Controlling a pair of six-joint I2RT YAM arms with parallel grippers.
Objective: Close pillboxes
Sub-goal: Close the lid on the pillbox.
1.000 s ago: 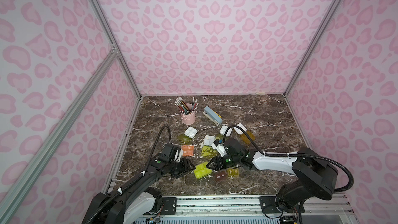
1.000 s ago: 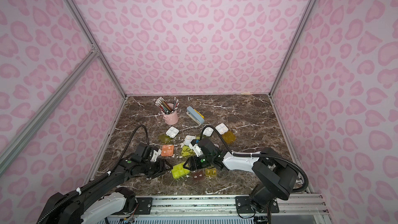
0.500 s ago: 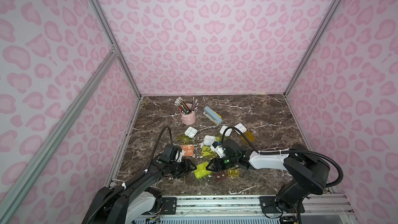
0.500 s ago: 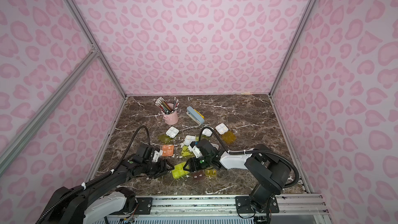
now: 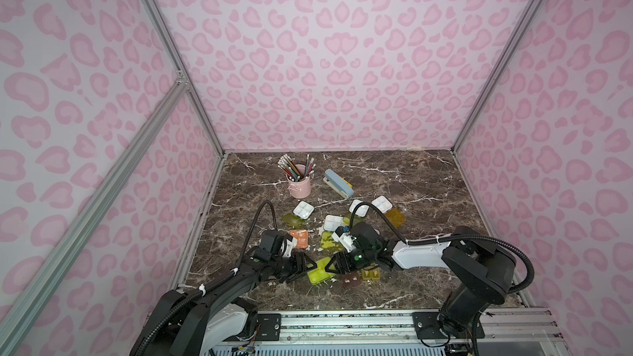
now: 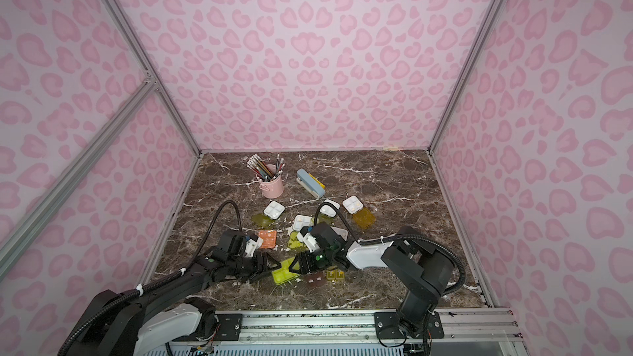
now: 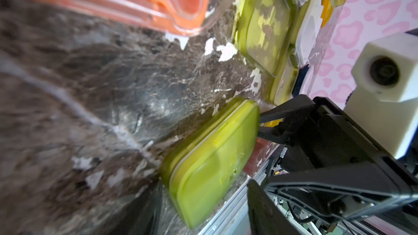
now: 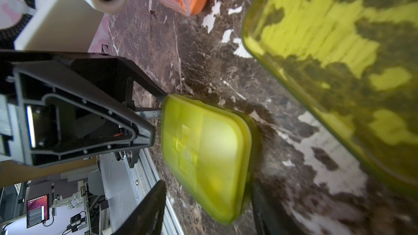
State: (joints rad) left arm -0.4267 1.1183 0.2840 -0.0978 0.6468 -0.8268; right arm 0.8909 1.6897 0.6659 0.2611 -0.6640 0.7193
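The lime pillbox lies on the dark marble table, low in the middle of the picture. The two arms meet over it. The right gripper has slid slightly down the picture in the last second. It was already beside the box, and now its tips are right at the box's right edge. The left gripper has hardly moved and waits at the box's left edge. The box itself has not shifted.

Both sets of jaws stand apart, and neither is holding anything. In the right wrist view, one finger of the left gripper touches a corner of the box.

From up close the lid looks down on its tray, with only a thin line between them. I think the arms are holding the box from both sides, maybe to push the lid fully shut.

Higher in the picture there is more work. The white pillbox has its amber lid lying flat open beside it. So the job looks far from done.
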